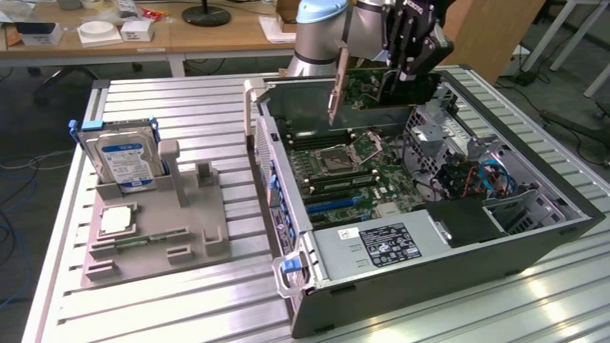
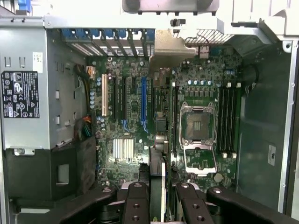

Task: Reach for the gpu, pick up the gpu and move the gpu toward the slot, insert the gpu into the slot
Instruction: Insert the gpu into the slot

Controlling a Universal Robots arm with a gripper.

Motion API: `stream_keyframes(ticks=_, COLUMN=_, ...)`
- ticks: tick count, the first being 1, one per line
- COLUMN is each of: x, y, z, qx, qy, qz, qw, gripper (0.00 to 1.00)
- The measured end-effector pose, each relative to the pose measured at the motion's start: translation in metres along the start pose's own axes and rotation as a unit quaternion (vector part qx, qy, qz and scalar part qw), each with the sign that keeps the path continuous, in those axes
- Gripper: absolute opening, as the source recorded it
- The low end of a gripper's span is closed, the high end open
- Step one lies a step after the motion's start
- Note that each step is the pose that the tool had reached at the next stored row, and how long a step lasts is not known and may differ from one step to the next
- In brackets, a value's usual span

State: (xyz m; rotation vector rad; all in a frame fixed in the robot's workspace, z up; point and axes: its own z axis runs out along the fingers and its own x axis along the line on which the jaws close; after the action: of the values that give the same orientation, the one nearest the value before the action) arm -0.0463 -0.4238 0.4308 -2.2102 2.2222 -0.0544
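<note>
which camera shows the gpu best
The exterior view: the gpu shows its green face and tan bracket, clamped in the gripper above the open case. The wrist view shows the gpu edge-on, a thin strip between the fingers.

The arm (image 1: 319, 46) is a smooth silver-grey tube with a pale blue cap (image 1: 319, 10) on its joint, well above the jaws. The gripper (image 1: 405, 71) is black, with white lettering (image 1: 412, 6) on its body above the jaws. The fingers (image 2: 138, 205) are matt black bars, each with round holes (image 2: 136, 205) in a row. Outside the jaws, broad black links (image 2: 238, 205) carry small silver pins (image 2: 216, 191) at their near ends.
</note>
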Motion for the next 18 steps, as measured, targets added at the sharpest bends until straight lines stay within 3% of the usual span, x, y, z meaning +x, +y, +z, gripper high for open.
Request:
stream_keyframes(ticks=2, x=0.0, y=-0.0001, z=0.0004, qx=0.0011, qy=0.0, qz=0.0, qw=1.0, gripper=0.26)
stream_keyframes(ticks=18, x=0.0, y=0.0005, z=0.0005, qx=0.0012, qy=-0.0001, qz=0.0, qw=1.0, gripper=0.26)
